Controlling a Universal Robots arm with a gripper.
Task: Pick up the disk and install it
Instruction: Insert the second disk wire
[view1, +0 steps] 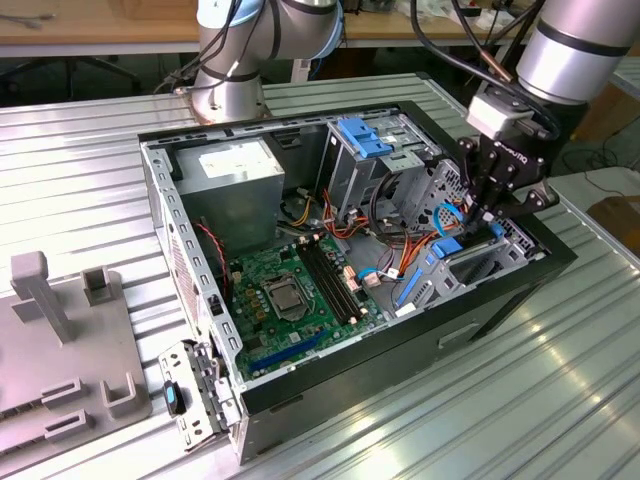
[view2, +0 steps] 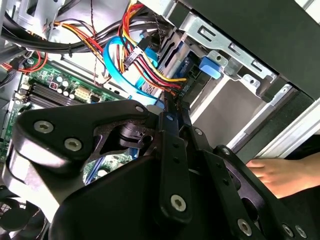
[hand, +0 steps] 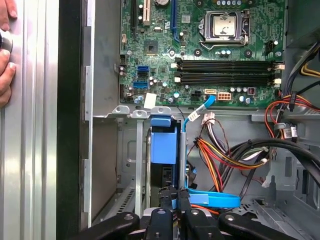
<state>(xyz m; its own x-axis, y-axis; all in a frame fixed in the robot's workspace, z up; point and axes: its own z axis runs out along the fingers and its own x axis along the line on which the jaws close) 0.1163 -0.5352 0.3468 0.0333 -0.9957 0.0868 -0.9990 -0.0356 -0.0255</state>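
Exterior view, from its left to its right: a grey fixture plate (view1: 60, 340) lies on the ribbed metal table (view1: 420, 420), then the open computer case (view1: 330, 260) with its green motherboard (view1: 290, 290), and at the right the gripper (view1: 487, 212) reaches down into the drive bay. Its fingers (hand: 165, 200) are drawn narrow, pinched on the blue rail of the disk (hand: 163, 150), which stands on edge in the bay slot beside the case wall. A person's hand (hand: 5, 55) rests on the table just outside the case.
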